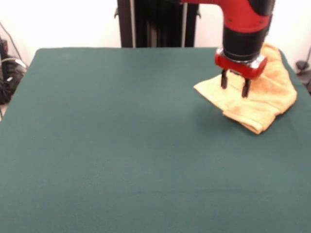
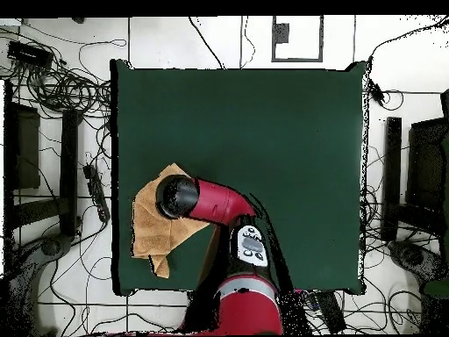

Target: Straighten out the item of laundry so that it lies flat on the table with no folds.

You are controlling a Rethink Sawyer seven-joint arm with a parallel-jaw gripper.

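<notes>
The golden-orange towel (image 1: 265, 99) lies crumpled and folded over itself near the far right corner of the dark green table (image 1: 121, 145). In the overhead view the towel (image 2: 151, 230) sits near the table's left edge, partly under the arm. My gripper (image 1: 235, 83) hangs over the towel's near-left part, its two dark fingers (image 1: 224, 79) spread apart and empty, tips just above or at the cloth. The gripper itself is hidden under the arm's head in the overhead view. No white label shows on the towel.
The table (image 2: 263, 132) stretches wide to the left of the towel in the front view. The towel stops just short of the table's edge. The robot's pedestal (image 1: 155, 22) stands at the far side. Cables and equipment (image 2: 53, 88) lie on the floor around the table.
</notes>
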